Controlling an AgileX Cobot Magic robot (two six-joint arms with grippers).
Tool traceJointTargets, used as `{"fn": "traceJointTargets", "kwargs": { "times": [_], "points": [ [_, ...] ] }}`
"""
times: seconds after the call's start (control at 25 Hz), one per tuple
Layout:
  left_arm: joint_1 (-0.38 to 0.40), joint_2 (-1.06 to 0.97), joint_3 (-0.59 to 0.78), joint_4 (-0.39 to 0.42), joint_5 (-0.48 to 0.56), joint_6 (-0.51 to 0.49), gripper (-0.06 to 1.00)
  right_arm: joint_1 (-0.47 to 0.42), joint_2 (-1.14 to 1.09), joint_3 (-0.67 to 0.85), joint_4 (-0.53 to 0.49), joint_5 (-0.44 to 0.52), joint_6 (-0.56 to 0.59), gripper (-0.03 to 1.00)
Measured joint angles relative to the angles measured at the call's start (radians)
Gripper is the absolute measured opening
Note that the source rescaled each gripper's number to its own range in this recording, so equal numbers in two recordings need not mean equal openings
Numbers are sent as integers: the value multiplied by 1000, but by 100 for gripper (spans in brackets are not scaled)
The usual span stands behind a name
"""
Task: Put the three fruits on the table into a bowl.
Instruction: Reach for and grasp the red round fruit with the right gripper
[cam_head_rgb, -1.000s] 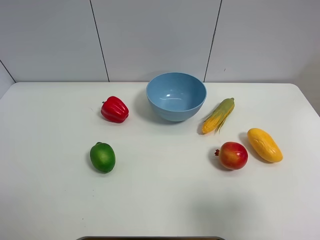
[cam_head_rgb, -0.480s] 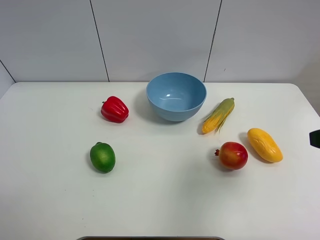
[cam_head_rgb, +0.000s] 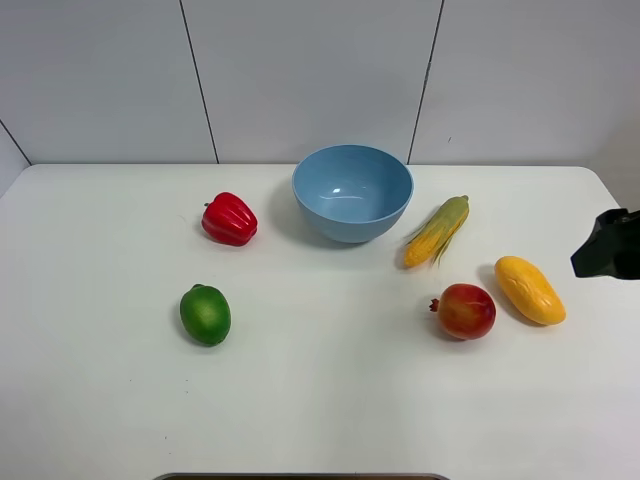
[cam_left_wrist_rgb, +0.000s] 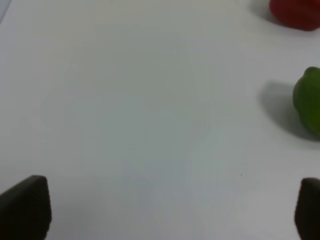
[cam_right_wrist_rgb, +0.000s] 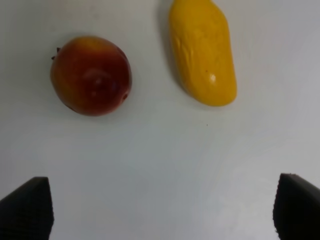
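The light-blue bowl (cam_head_rgb: 352, 192) stands at the back middle of the white table (cam_head_rgb: 320, 400). The green lime-like fruit (cam_head_rgb: 205, 314) lies front left; it also shows in the left wrist view (cam_left_wrist_rgb: 309, 100). The pomegranate (cam_head_rgb: 465, 311) and the mango (cam_head_rgb: 530, 290) lie side by side at the right. In the right wrist view the pomegranate (cam_right_wrist_rgb: 91, 75) and mango (cam_right_wrist_rgb: 202, 52) lie ahead of my open, empty right gripper (cam_right_wrist_rgb: 162, 207). My right arm (cam_head_rgb: 607, 247) shows at the right edge, just right of the mango. My left gripper (cam_left_wrist_rgb: 165, 215) is open and empty over bare table, apart from the lime.
A red bell pepper (cam_head_rgb: 229, 219) lies left of the bowl and shows in the left wrist view (cam_left_wrist_rgb: 297, 10). A corn cob (cam_head_rgb: 437, 230) lies right of the bowl, behind the pomegranate. The left arm is out of the exterior view.
My right arm has come into the exterior view from the right edge and moved left toward the mango. The fruits and bowl have not moved.
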Motion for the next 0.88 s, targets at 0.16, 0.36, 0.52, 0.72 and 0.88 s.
{"fn": "traceJointTargets", "kwargs": {
  "times": [0.16,0.36,0.52,0.72,0.88],
  "points": [
    [0,0,0,0,0,0,100,0,96,-2,25,-12,-61,68],
    [0,0,0,0,0,0,100,0,182,-5,102,-47,-119,68],
    [0,0,0,0,0,0,100,0,230,-6,126,-81,-139,68],
    [0,0,0,0,0,0,100,0,274,-31,157,-83,-164,68],
    [0,0,0,0,0,0,100,0,298,-37,194,-90,-191,69]
  ]
}}
